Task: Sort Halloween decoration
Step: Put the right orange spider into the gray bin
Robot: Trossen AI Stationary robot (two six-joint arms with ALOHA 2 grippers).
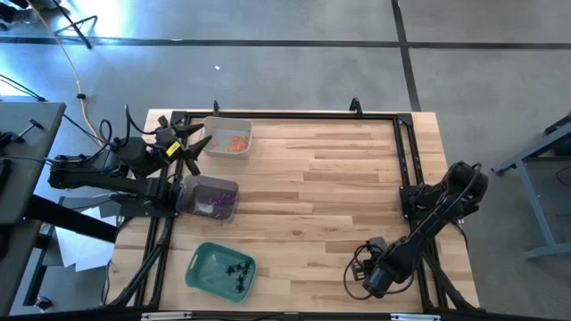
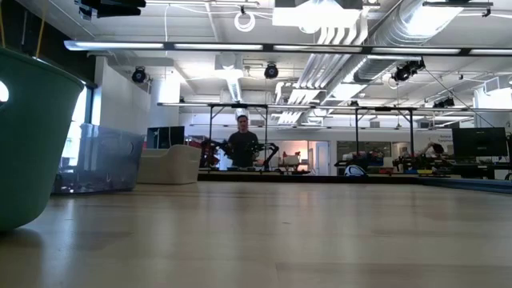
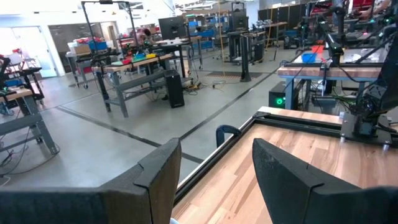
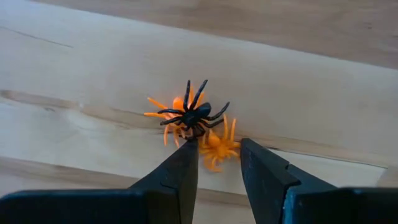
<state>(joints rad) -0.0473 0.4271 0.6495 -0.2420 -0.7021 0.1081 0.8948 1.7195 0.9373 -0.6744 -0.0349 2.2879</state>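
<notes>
In the right wrist view, a black spider (image 4: 194,114) lies on the wooden table, over an orange spider (image 4: 166,111). A second orange spider (image 4: 217,147) lies just beside them. My right gripper (image 4: 219,167) points down at the table's near right (image 1: 375,275), open, with its fingertips on either side of that second orange spider. My left gripper (image 3: 214,186) is open with nothing between its fingers. It hangs level at the far left (image 1: 191,148), beside the clear tray of orange pieces (image 1: 229,138). My right gripper comes from above with its fingers pointing down. One fingertip (image 4: 186,155) stands right at the black spider's legs and the orange spider's edge. I cannot tell whether it touches either. Both orange spiders lie flat on the table.
A clear tray with purple pieces (image 1: 211,198) and a green tray with black spiders (image 1: 221,270) stand along the left side. The black frame rail (image 1: 406,152) runs along the right and far edges. The middle of the table is bare wood. A person (image 2: 242,144) stands far behind the table.
</notes>
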